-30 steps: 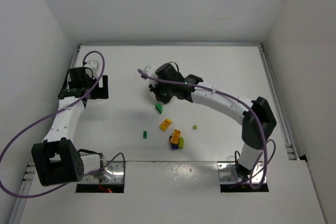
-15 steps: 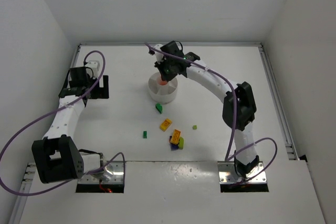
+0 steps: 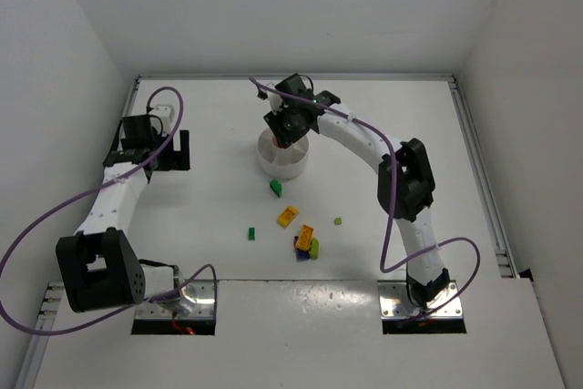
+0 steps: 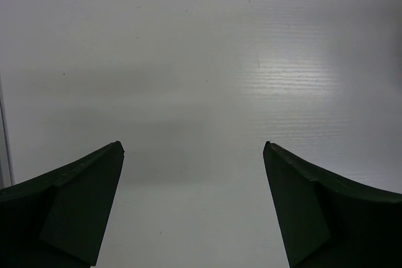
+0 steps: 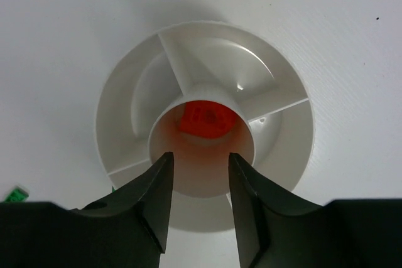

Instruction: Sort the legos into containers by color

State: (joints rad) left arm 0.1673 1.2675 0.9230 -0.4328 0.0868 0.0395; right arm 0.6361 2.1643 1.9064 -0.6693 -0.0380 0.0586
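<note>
right pincer (image 5: 200, 155) now parted over dish (image 5: 125, 105) — red brick (image 5: 207, 119) in centre well (image 5: 242, 137), left pincer (image 4: 193, 144) agape

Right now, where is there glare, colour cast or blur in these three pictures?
Left wrist view: broad streaky glare on the white table; the left gripper is dark, without detail. Right wrist view: the small red-orange plastic brick looks soft and tints the centre well of the round white plastic dish reddish. Top view: even light, faint shadows.
</note>
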